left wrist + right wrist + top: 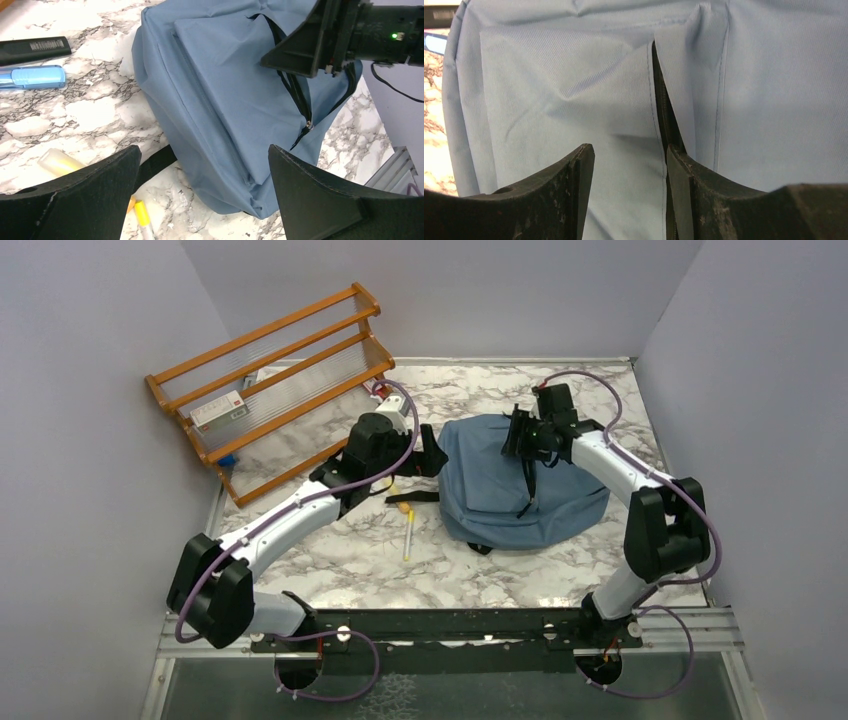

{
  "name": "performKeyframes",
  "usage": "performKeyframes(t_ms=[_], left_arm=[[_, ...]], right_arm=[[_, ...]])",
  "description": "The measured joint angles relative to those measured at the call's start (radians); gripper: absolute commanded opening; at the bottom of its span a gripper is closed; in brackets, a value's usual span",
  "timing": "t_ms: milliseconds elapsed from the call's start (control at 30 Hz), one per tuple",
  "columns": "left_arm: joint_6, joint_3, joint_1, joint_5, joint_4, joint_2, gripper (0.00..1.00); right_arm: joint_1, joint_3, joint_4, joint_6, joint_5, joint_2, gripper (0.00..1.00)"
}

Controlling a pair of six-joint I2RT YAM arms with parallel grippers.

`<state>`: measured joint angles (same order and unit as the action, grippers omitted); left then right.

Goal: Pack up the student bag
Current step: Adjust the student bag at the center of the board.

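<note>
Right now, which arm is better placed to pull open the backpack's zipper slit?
Probably the right. The right gripper hangs directly over the zipper slit of the backpack, fingers parted at its edge. The left gripper stands wide open at the backpack's side, away from the slit.

dusty-blue student bag [487, 472], flat, half-unzipped

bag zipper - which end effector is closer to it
Right. The right end effector is open just above the zipper on top of the student bag. The left end effector is open beside the bag's edge, over the table.
</note>
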<state>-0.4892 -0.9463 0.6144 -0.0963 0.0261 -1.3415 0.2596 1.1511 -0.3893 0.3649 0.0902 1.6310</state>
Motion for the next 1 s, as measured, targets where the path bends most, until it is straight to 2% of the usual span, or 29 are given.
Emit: performKeyframes(t_ms=[600,1000], left_arm=[[0.0,0.041,0.0,-0.004,0.016,0.032,0.99],[-0.001,0.043,0.0,-0.023,0.016,0.031,0.99]], right_arm=[[0.0,0.125,-0.009,-0.085,-0.1,0.113,0.62],[0.0,0.125,-0.005,-0.123,0.069,0.143,0.57]])
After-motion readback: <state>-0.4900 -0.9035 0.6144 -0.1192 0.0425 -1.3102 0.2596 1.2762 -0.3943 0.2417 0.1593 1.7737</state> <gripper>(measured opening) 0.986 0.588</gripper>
